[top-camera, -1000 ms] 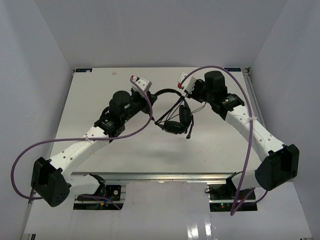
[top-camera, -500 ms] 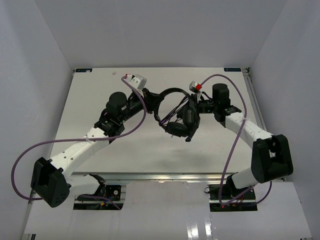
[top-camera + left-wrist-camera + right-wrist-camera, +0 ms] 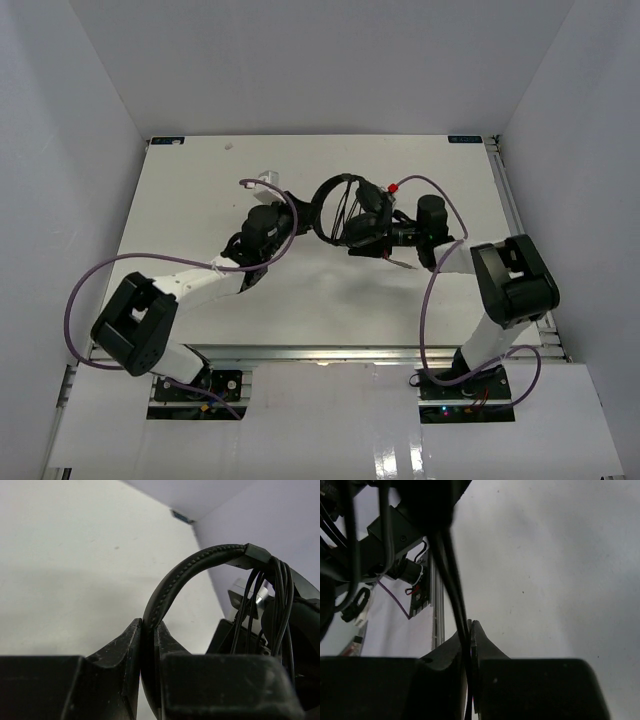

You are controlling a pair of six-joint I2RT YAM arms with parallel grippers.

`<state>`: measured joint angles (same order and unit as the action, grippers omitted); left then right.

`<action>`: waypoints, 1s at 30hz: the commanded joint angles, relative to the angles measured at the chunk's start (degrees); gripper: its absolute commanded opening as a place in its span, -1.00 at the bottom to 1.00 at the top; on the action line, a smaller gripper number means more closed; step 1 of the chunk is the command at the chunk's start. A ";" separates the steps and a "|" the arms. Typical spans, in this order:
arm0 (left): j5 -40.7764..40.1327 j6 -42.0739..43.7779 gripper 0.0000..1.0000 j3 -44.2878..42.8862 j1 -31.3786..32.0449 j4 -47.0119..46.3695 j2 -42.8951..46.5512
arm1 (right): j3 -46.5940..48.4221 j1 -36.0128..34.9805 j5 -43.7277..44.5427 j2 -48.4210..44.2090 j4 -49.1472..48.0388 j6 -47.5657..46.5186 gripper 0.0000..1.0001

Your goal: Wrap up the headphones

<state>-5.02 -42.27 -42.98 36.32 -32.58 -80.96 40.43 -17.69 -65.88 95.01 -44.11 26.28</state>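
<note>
The black headphones (image 3: 345,212) hang above the middle of the table (image 3: 190,190) between my two grippers. My left gripper (image 3: 300,207) is shut on the padded headband (image 3: 172,582), which arches up from between its fingers (image 3: 131,640). Several turns of the thin black cord (image 3: 280,597) run across the band near its far end. My right gripper (image 3: 388,228) sits just right of the earcups (image 3: 362,237). It is shut on a strand of the cord (image 3: 451,565), which climbs from its fingertips to the dark earcup overhead.
Thick purple cables (image 3: 432,300) loop off both arms. A metal rail (image 3: 330,352) runs along the near table edge between the arm bases. White walls (image 3: 60,150) close in the left, back and right sides.
The right arm has folded inward and its gripper has come left to the earcups and shut on the cord. The left arm has come down lower, still gripping the headband.
</note>
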 commanded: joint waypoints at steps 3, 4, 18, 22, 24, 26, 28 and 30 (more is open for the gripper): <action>-16.81 -19.77 -1.00 -3.35 -0.02 8.19 -6.95 | 0.01 0.07 1.99 11.25 -17.95 17.32 -0.79; -18.81 -22.37 -1.00 -4.18 -0.02 11.10 -8.40 | 0.63 0.11 2.06 13.91 -21.02 20.46 -0.75; -28.11 -30.76 -1.00 -25.89 -1.68 45.65 -27.69 | 5.52 0.30 3.22 32.43 -35.71 33.68 -0.51; -27.74 -29.11 -1.00 -35.27 -1.77 54.89 -35.04 | 4.40 1.17 3.13 28.07 -23.92 26.70 -0.18; -27.82 -27.30 -1.00 -38.70 -1.77 57.29 -37.35 | 3.68 1.91 4.10 23.97 -13.95 16.02 0.03; -28.27 -25.19 -0.85 -39.50 -1.77 58.93 -37.70 | 4.38 2.34 7.18 17.97 5.20 3.42 0.26; -28.37 -23.63 -0.44 -39.31 -1.77 58.89 -37.03 | 4.96 2.88 10.28 12.58 21.55 -7.97 0.46; -27.70 -20.69 0.09 -38.83 -1.77 58.16 -35.69 | 4.42 3.86 11.93 8.00 28.77 -14.48 0.72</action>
<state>-30.38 -66.69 -81.29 35.55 22.31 -117.81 44.92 -15.32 -57.38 112.70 -44.25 35.74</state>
